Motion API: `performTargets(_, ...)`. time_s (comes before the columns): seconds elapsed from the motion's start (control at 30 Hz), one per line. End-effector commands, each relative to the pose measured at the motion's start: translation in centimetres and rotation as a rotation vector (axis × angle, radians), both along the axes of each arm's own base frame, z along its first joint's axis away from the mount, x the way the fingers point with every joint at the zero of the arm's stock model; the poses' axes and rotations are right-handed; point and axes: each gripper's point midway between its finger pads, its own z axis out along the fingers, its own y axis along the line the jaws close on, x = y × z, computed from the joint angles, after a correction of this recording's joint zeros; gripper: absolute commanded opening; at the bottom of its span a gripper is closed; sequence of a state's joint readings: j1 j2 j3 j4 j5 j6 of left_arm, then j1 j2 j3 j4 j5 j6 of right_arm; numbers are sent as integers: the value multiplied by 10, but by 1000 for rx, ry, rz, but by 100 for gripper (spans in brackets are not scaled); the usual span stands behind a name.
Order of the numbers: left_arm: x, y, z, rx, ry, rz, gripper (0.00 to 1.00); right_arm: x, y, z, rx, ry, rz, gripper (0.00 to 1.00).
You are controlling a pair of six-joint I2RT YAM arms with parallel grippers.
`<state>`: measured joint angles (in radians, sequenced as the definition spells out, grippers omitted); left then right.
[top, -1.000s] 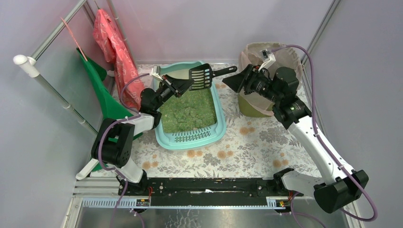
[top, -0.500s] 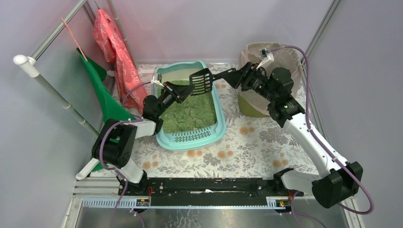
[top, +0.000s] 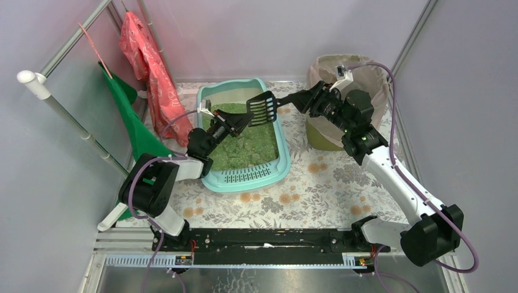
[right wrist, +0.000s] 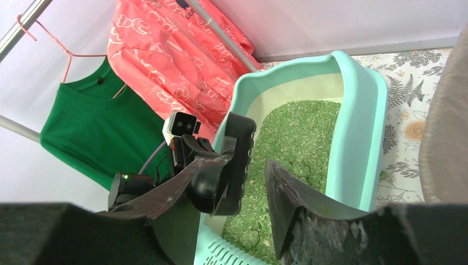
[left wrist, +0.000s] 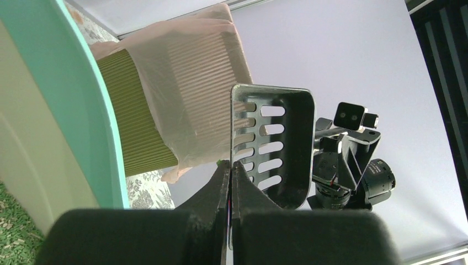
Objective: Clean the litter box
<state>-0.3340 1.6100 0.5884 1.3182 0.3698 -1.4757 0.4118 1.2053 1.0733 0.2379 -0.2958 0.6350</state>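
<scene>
Left claw (top: 243,120), in the overhead view, is being shown fully closed on the rim of the black slotted scoop (top: 261,107), which is being held above the far end of the litter box (top: 283,152). That turquoise box is being shown on the flowered table cover (top: 317,183), left of the olive bin (top: 317,137), with green granules (top: 241,143) inside it. The right claw (top: 297,99) is being presented at the scoop's handle, one jaw on either side of it.

From the left wrist, the closed fingers (left wrist: 212,193) are being seen pinching the thin edge of the scoop's blade (left wrist: 287,143). The box's rim (left wrist: 83,110) is being shown at the left, and the bag-lined bin (left wrist: 143,138) behind.

From the right wrist, the right claw (right wrist: 255,165) is being shown partly open, straddling the end of the handle. The handle is being seen close against one finger, and a gap is being left before the other finger (right wrist: 287,199). A red garment (right wrist: 165,44) and a green garment (right wrist: 83,121) are being displayed on a rail behind the box (right wrist: 359,138). White lettering on the red one is too small to be read.
</scene>
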Motion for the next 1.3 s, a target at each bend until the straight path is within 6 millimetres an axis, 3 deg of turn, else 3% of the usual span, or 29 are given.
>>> performTargets(0.0, -11, 2, 26, -48, -95, 30, 0, 3, -6, 22, 25, -95, -42, 50)
performTargets(0.13, -14, -4, 27, -51, -97, 20, 0, 5, -3, 18, 34, -87, -36, 47)
performTargets(0.27, -13, -7, 27, -53, -101, 10, 0, 5, -3, 17, 38, -83, -33, 27)
performTargets(0.3, -13, -8, 27, -54, -101, 6, 0, 5, -3, 16, 34, -82, -34, 19)
performTargets(0.33, -13, -8, 26, -56, -101, 5, 0, 5, -4, 15, 30, -76, -39, 3)
performTargets(0.37, -13, -9, 27, -58, -103, 1, 0, 5, -4, 14, 26, -73, -44, 0)
performTargets(0.6, -13, -13, 25, -73, -99, -30, 2, 6, -1, 9, 11, -64, -23, 0)
performTargets(0.67, -14, -16, 27, -67, -109, -50, 30, 7, 0, 8, 6, -60, -20, 0)
performTargets(0.73, -13, -25, 30, -27, -110, -98, 67, 9, 0, 9, 5, -57, -26, 0)
performTargets(0.8, -11, -35, 27, 63, -114, -133, 91, 10, 0, 12, 10, -59, -25, 0)
performTargets(0.87, -9, -36, 21, 137, -95, -124, 97, 10, 1, 17, 22, -62, -17, 0)
performTargets(1.0, -3, -17, 6, 308, -36, -10, 98, 16, -6, 27, 28, -77, -46, 0)
performTargets(1.07, 0, -1, -9, 448, 18, 66, 98, 23, -10, 26, 22, -74, -72, 0)
performTargets(1.27, 1, 51, -11, 609, 74, 203, 99, 50, -26, 27, 80, -44, -119, 0)
